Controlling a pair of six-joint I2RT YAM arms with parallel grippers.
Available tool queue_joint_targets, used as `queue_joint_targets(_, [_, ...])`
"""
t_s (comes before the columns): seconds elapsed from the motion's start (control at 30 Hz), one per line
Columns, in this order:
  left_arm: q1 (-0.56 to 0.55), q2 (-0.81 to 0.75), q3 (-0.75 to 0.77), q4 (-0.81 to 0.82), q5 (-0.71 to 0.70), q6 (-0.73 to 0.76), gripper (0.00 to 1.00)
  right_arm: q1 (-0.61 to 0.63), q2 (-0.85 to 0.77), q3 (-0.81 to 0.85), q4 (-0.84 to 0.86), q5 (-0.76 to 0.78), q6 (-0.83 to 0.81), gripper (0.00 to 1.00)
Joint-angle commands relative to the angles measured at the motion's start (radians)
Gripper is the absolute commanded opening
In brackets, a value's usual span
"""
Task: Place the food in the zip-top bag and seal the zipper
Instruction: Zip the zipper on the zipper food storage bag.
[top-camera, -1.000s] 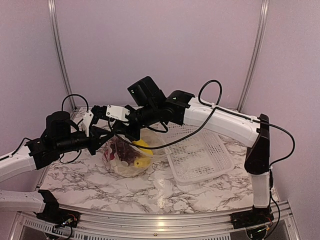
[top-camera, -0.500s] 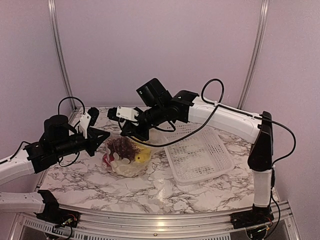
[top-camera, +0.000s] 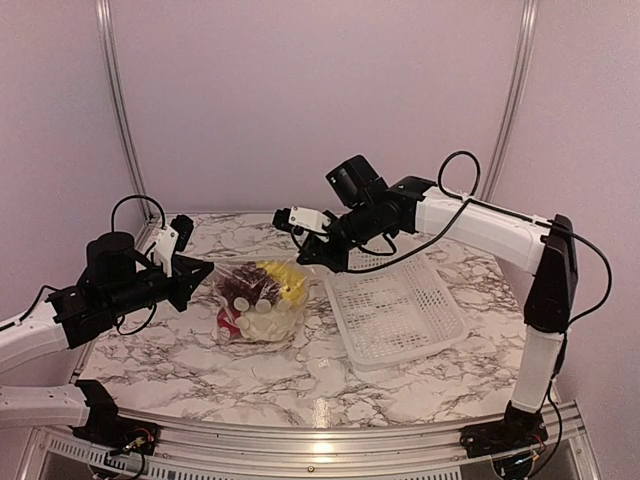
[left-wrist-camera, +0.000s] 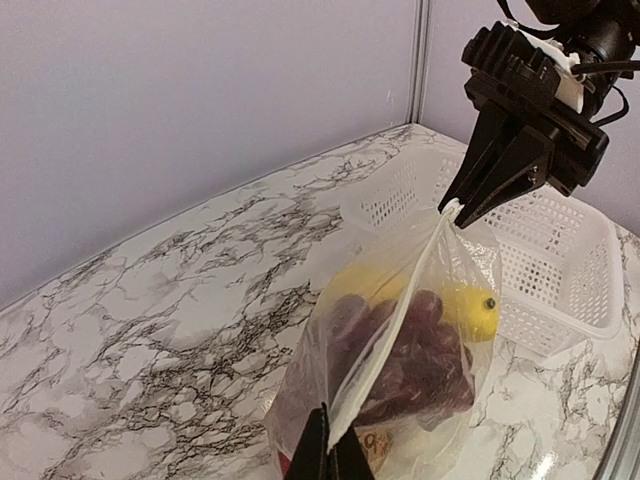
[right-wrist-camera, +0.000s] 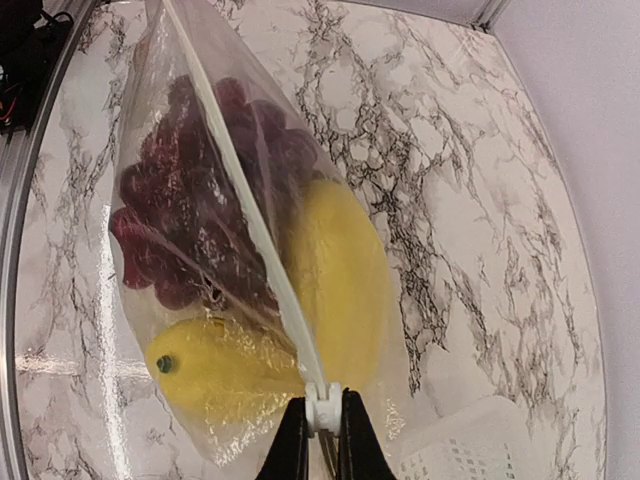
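The clear zip-top bag (top-camera: 256, 300) hangs stretched between my two grippers above the marble table. Inside it I see dark purple grapes (left-wrist-camera: 415, 350), two yellow pieces (right-wrist-camera: 335, 275), a white piece and something red. The zipper (left-wrist-camera: 395, 320) runs taut along the top edge and looks pressed together. My left gripper (top-camera: 200, 270) is shut on the bag's left corner (left-wrist-camera: 335, 440). My right gripper (top-camera: 305, 255) is shut on the white slider (right-wrist-camera: 322, 410) at the zipper's right end.
The white perforated basket (top-camera: 400, 310) stands right of the bag, under the right arm; no food shows in it. Metal rails run along the table's front edge and up the back corners.
My right gripper slid right along the zipper from the bag's left part to its right end. The bag stretched taut. The left gripper held its corner.
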Motion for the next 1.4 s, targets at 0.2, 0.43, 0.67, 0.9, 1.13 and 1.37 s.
queue_joint_targets(0.2, [0.035,-0.024,-0.010,0.040,-0.072,0.002,0.00,-0.102,-0.066,-0.069,-0.089,0.134,-0.034,0.00])
queue_joint_targets(0.43, [0.049,-0.014,-0.013,0.049,-0.057,-0.004,0.00,-0.108,-0.073,-0.091,-0.099,0.156,-0.048,0.00])
queue_joint_targets(0.67, [0.058,-0.013,-0.020,0.049,-0.055,-0.006,0.00,-0.132,-0.093,-0.105,-0.134,0.154,-0.068,0.00])
queue_joint_targets(0.9, [0.064,0.002,-0.017,0.057,-0.030,-0.007,0.00,-0.135,-0.109,-0.144,-0.154,0.159,-0.099,0.00])
queue_joint_targets(1.13, [0.068,0.011,-0.016,0.056,-0.015,-0.004,0.00,-0.138,-0.103,-0.152,-0.176,0.167,-0.122,0.01])
queue_joint_targets(1.37, [0.072,0.038,-0.004,0.057,-0.010,0.000,0.00,-0.155,-0.098,-0.145,-0.199,0.167,-0.140,0.02])
